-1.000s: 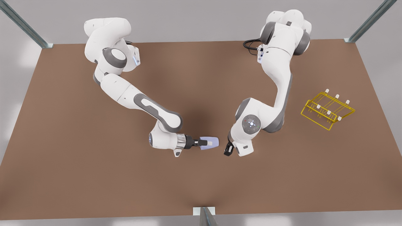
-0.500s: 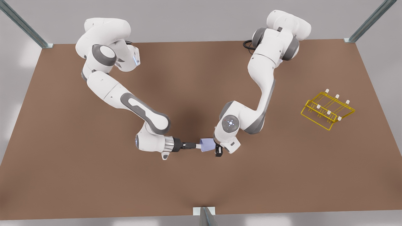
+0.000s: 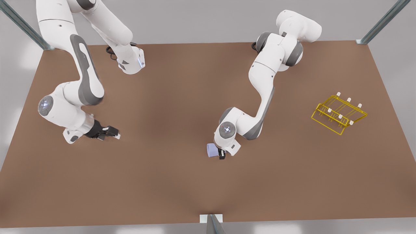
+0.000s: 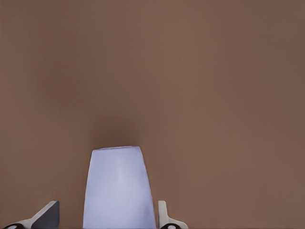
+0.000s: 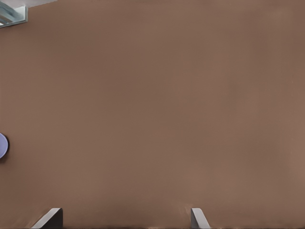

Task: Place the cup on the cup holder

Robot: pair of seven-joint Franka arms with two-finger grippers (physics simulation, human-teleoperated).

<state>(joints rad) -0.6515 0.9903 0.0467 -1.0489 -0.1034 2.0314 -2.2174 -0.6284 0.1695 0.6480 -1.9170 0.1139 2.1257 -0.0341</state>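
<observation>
The lavender-blue cup [image 3: 212,150] lies on its side on the table near the middle, with my left gripper [image 3: 221,153] open around it. In the left wrist view the cup [image 4: 118,191] stands between the two fingertips [image 4: 164,218], narrow end pointing away. My right gripper [image 3: 112,133] hangs open and holds nothing at the front view's left, well apart from the cup. Its wrist view shows its spread fingertips [image 5: 198,217] over bare table and a sliver of the cup [image 5: 2,145] at the edge. The yellow wire cup holder [image 3: 339,113] sits at the front view's right.
The brown table [image 3: 162,188] is bare between the cup and the cup holder. Both arm bases [image 3: 131,63] stand along the far edge. Metal frame posts [image 3: 380,22] rise at the far corners, and another bracket [image 3: 211,219] sits at the near edge.
My right gripper, which held the cup, has let go and swung far to the front view's left. My left gripper moved in over the cup with its fingers open and does not hold it yet.
</observation>
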